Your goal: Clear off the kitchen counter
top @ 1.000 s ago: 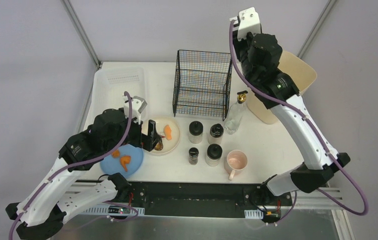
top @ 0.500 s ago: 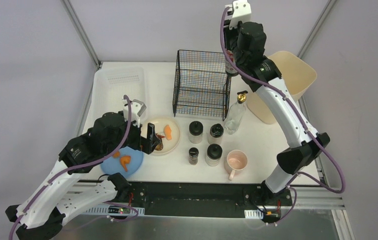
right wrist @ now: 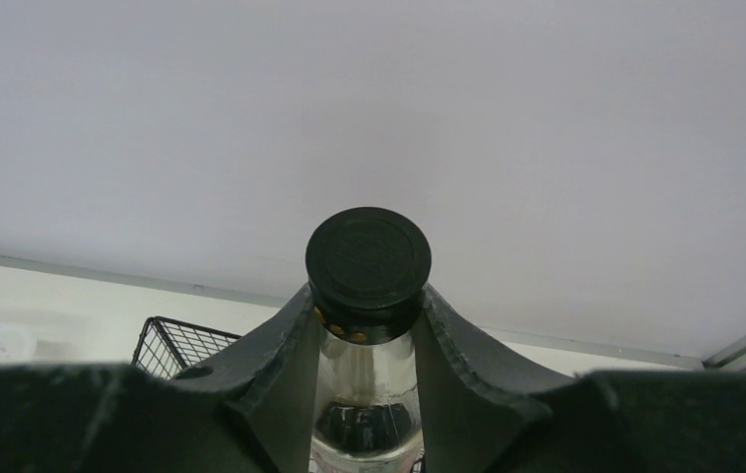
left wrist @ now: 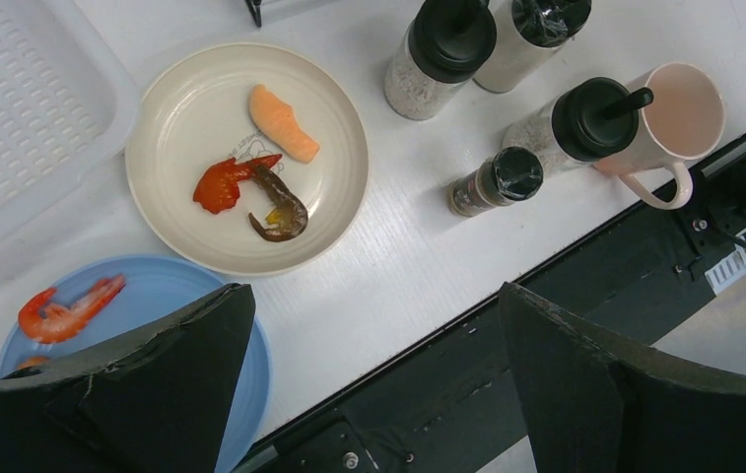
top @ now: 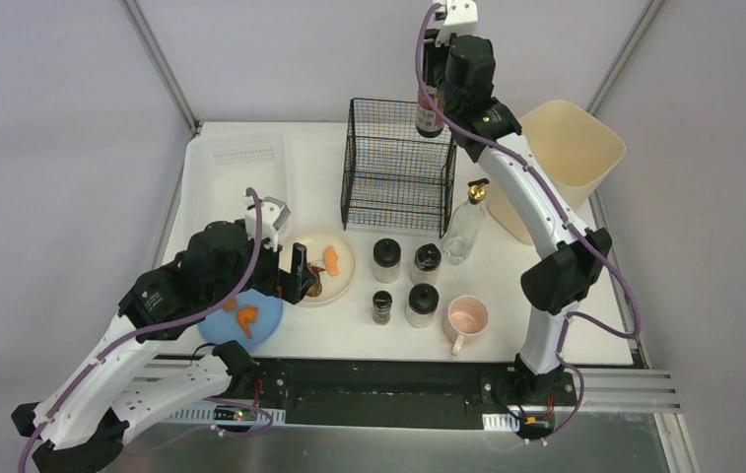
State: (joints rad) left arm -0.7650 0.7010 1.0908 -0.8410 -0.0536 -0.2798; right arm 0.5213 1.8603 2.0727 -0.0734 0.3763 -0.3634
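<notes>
The right gripper (right wrist: pixel 369 340) is clamped on a black-capped bottle (right wrist: pixel 369 251), high over the wire basket's (top: pixel 398 163) far right corner. The left gripper (left wrist: pixel 373 296) gapes wide and empty above a cream plate (left wrist: pixel 181 118) at the near left of the kitchen counter (top: pixel 531 281).

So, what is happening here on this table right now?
The right gripper holds a black-capped glass bottle upright, raised near the wire basket. The left gripper hangs open over the cream plate and the blue plate, both with food on them. Four spice jars, a pink mug and a clear bottle stand on the kitchen counter.
</notes>
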